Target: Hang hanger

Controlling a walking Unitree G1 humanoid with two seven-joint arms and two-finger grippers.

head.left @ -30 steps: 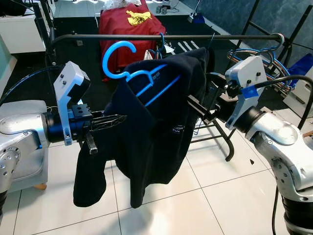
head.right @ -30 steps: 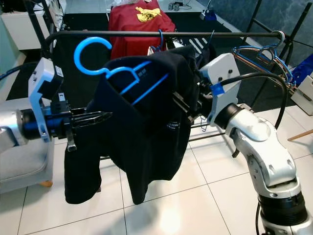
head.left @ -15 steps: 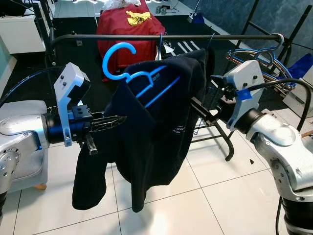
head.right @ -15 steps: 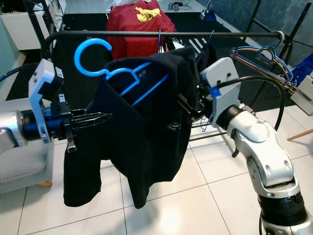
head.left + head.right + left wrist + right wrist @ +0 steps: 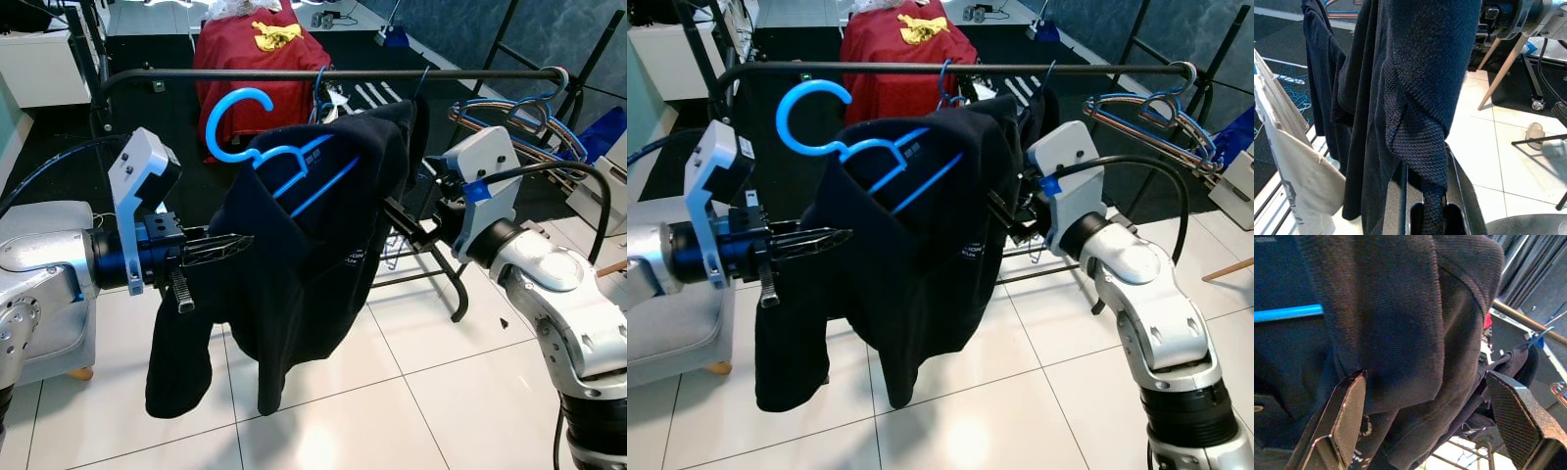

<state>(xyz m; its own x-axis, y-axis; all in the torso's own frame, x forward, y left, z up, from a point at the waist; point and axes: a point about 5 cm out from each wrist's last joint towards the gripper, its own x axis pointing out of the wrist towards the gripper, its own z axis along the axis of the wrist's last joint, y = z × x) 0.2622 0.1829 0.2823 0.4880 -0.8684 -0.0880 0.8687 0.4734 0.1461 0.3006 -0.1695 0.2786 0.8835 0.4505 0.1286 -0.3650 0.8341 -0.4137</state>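
A blue hanger (image 5: 284, 162) carrying a dark sweater (image 5: 294, 264) is held up in front of the robot, just near of and a little below a black clothes rail (image 5: 333, 74) that runs left to right across the scene. The hanger's open hook (image 5: 235, 117) stands up at the left end of the garment, its top about level with the rail but still on the near side, not over it. The left gripper (image 5: 1427, 215) reaches in from the left and is closed narrow on a fold of the sweater's knit at the left shoulder, as the left wrist view shows. The right gripper (image 5: 1425, 416) comes in from the right with its fingers (image 5: 1349, 413) spread wide to either side of the sweater's right shoulder; whether they bear any weight I cannot tell. The hanger's long axis lies roughly along the rail, tilted with the hook end higher, so the coming move seems to turn on lifting the hook up and away over the rail; the left arm is nearer the hook. Most of the hanger is buried in cloth. More hangers (image 5: 509, 113) hang at the rail's right end, and a red garment (image 5: 260, 54) lies beyond it.
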